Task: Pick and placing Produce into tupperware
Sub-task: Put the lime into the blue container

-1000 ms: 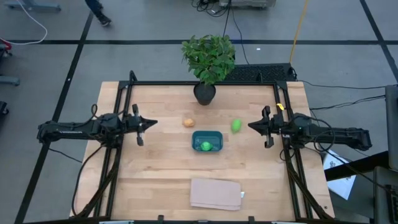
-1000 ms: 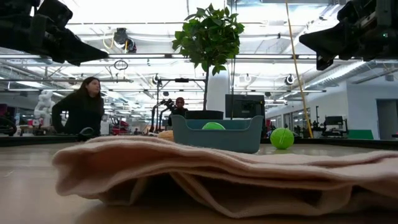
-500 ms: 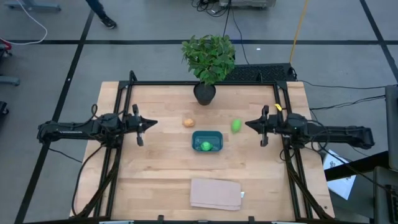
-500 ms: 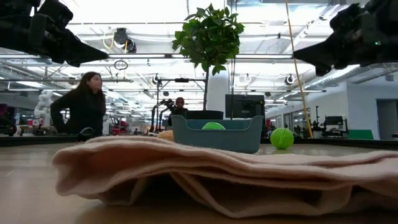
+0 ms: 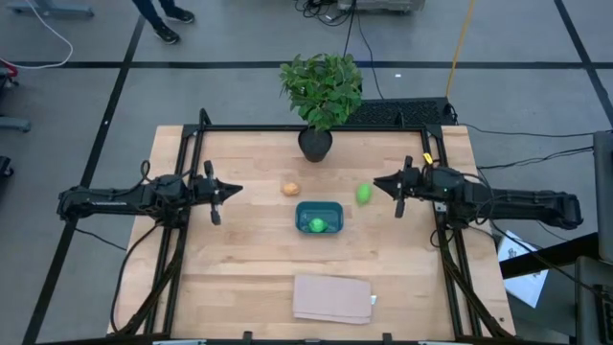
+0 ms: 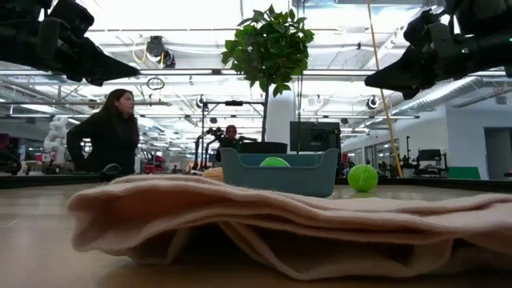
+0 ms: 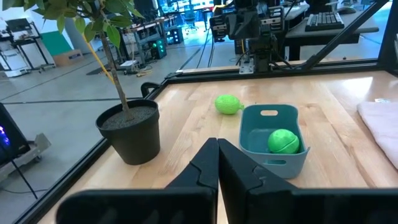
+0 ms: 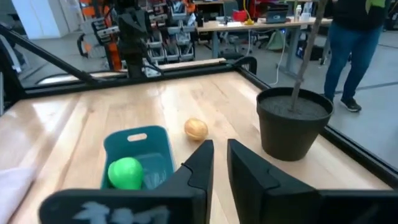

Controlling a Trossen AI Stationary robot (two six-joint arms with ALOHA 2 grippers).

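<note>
The teal tupperware [image 5: 319, 213] sits mid-table with one green piece [image 5: 317, 225] resting inside it. The second green piece [image 5: 364, 194] lies on the wood to its right, and the orange-tan piece [image 5: 290, 189] lies to its far left. My right gripper [image 5: 377, 185] hovers above the table just right of the loose green piece, its fingers [image 8: 205, 163] open by a narrow gap. Its wrist view does not show that piece. My left gripper [image 5: 238, 190] is shut and waits above the table's left side, pointing at the tupperware [image 7: 272, 140].
A potted plant [image 5: 321, 91] stands at the table's far edge, behind the tupperware. A folded tan cloth pad [image 5: 331, 298] lies near the front edge. Black frame rails [image 5: 188, 182] run along both sides. People stand in the room beyond the table [image 6: 108, 136].
My right gripper has moved toward the table's left and slightly toward the far edge, closing on the loose green piece. The produce and the tupperware have stayed in place.
</note>
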